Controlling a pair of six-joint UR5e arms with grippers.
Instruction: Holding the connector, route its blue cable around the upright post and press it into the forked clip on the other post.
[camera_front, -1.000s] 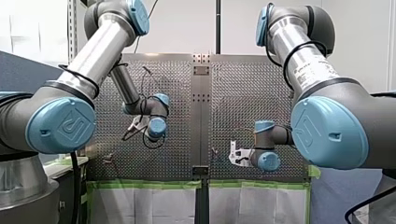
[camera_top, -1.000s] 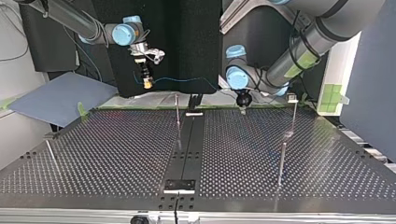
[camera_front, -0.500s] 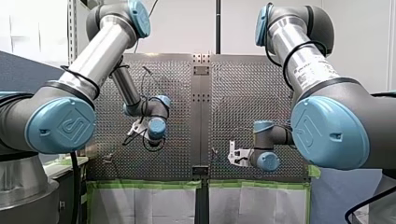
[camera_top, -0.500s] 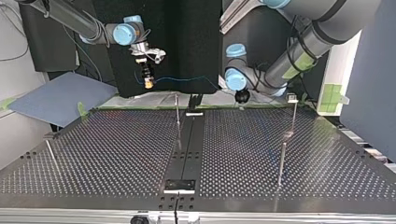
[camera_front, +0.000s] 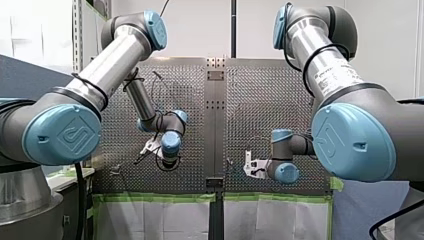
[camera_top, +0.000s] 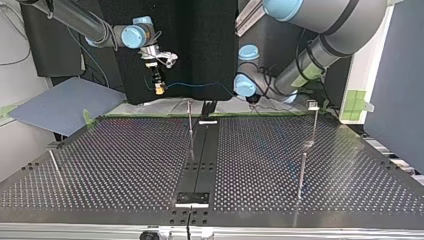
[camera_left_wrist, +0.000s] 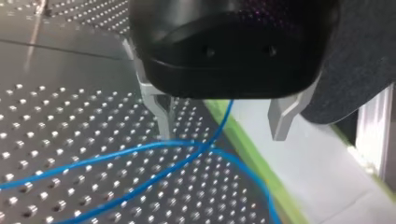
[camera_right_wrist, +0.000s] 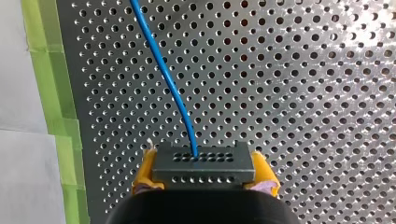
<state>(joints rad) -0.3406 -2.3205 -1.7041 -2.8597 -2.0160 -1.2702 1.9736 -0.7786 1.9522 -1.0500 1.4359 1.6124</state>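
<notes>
My right gripper is shut on a black connector, with a yellow pad on each side of it. A blue cable leaves the connector's face and runs ahead over the perforated table. In the top view this gripper hangs above the table's far edge, and the cable stretches toward my left arm's wrist. My left gripper is open with metal fingers apart; loops of the cable lie under them, untouched. A thin upright post stands near the middle; another post has a small clip head.
A shorter post stands near the top view's right front, and a leaning rod at its left. A dark rail runs down the table's middle. Green tape marks the table's far edge, with a blue-grey sheet beyond it.
My left arm's wrist has swung toward the top view's left and risen off the table's far edge; in the front view it moved right and down. My right gripper barely moved.
</notes>
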